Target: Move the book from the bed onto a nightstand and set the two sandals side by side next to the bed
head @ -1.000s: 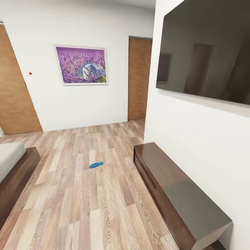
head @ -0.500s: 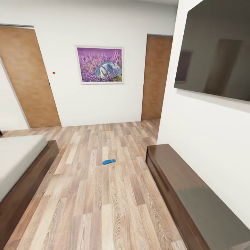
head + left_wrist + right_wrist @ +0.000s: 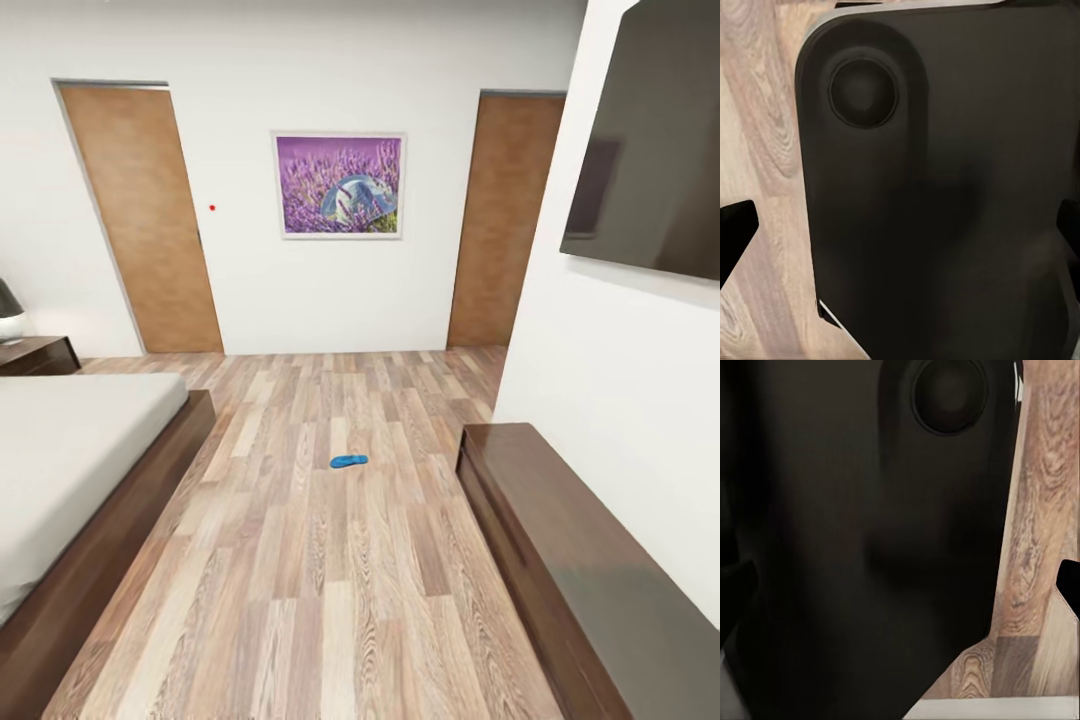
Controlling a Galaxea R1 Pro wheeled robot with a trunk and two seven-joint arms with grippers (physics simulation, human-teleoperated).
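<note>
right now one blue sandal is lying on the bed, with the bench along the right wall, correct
Not quite. In the head view the sandal lies on the wood floor, between the bed and the bench, touching neither. The bench does run along the right wall.

Head camera has swung left since a second ago; the whole scene slides right in frame, things themselves unmoved. More of the bed [image 3: 70,450] now in view. Nightstand [image 3: 38,354] newly visible beyond the bed's far end, with a lamp [image 3: 9,312] on it. Left door [image 3: 140,220] now fully seen. Less of the bench [image 3: 590,570] shows.
</note>
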